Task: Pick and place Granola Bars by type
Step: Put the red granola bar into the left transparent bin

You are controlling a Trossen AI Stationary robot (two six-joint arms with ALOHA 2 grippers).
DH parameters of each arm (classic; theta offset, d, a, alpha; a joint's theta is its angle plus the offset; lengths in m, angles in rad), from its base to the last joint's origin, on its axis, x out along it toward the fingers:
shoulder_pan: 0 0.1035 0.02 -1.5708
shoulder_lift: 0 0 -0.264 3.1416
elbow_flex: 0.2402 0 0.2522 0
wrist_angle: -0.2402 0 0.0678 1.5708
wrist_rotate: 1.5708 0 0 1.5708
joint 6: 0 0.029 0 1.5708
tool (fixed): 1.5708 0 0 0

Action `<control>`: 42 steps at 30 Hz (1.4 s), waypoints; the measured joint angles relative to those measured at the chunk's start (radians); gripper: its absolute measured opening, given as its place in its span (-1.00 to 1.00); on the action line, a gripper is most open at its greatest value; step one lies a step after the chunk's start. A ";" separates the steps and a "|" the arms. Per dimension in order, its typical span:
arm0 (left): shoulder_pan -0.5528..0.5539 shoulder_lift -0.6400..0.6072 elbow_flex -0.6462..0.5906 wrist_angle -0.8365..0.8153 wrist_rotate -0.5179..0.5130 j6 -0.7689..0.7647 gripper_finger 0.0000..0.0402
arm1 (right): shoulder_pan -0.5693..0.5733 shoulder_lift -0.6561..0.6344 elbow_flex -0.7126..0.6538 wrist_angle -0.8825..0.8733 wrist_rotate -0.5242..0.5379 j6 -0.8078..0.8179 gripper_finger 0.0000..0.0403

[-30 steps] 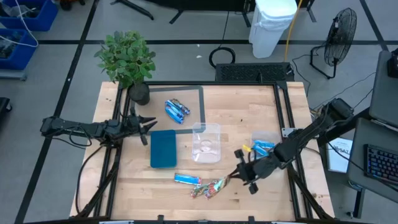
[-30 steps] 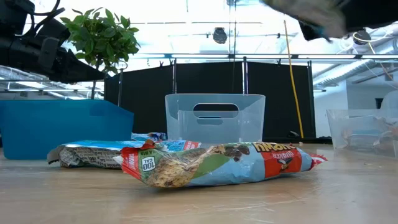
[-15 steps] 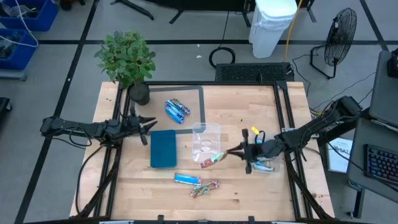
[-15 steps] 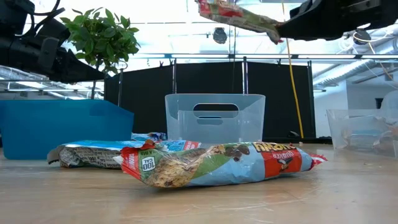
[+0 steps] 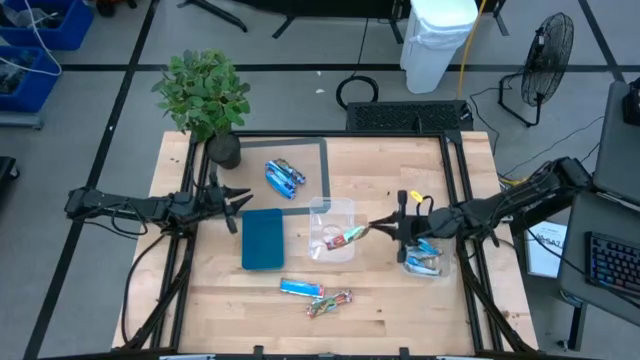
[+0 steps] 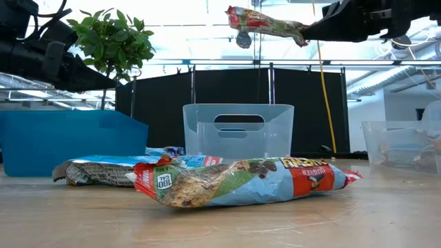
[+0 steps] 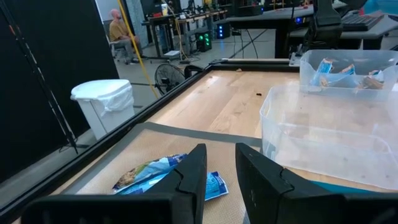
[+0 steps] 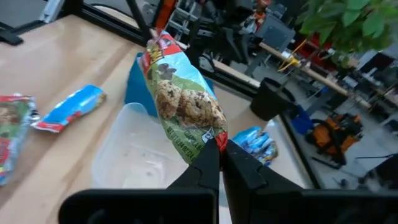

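My right gripper (image 5: 376, 231) hangs over the middle clear tub (image 5: 322, 212), shut on a red/green granola bar (image 5: 346, 237). The low view shows that bar (image 6: 264, 23) high above the table. Another red/green bar (image 5: 333, 301) and a light blue one (image 5: 299, 289) lie flat near the table's near edge. Darker blue bars (image 5: 284, 177) lie on a grey mat. Light blue bars (image 5: 424, 262) sit in the right clear tub. My left gripper (image 5: 240, 205) waits open at the table's left, beside the teal tray (image 5: 263, 238). My right gripper pinches the red/green bar by its crimped end (image 8: 212, 138) between the two fingers (image 8: 202, 167). The fingers come about level from the table's right, along the bar's length. The bar is lifted clear and sticks out ahead of them over the tub, roughly level.
A potted plant (image 5: 205, 95) stands at the far left corner. The right clear tub (image 5: 409, 228) sits just under my right arm. Black frame rails (image 5: 460, 180) run along the table's sides. Bare wood shows between the tubs and the near edge.
My right gripper rose from beside the bars at the near edge and moved toward the far edge, carrying the red/green bar. The bar went from close by the other red/green bar to above the middle clear tub. The left arm kept still.
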 joint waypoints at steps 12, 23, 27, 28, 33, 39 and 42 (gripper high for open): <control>0.000 0.000 0.000 0.000 0.000 0.000 -0.54 | -0.147 0.000 0.000 -0.054 -0.040 -0.144 -1.00; 0.000 0.000 0.000 0.000 0.000 0.000 -0.54 | -0.246 0.000 0.000 -0.050 -0.069 -0.214 -1.00; 0.000 0.000 0.000 0.000 0.000 0.000 -0.54 | -0.300 0.000 0.000 -0.039 -0.154 -0.100 -1.00; 0.000 0.000 0.000 0.000 0.000 0.000 -0.54 | -0.312 0.000 0.000 -0.029 -0.174 -0.070 -1.00; 0.000 0.000 0.000 0.000 0.000 0.000 -0.54 | -0.348 0.002 0.017 -0.059 -0.183 0.028 -1.00; 0.000 0.000 0.000 0.000 0.000 0.000 -0.54 | -0.349 0.078 0.123 -0.272 -0.006 0.139 -1.00; 0.000 0.000 0.000 0.000 0.000 0.000 -0.54 | -0.348 0.120 0.154 -0.272 -0.007 0.161 -1.00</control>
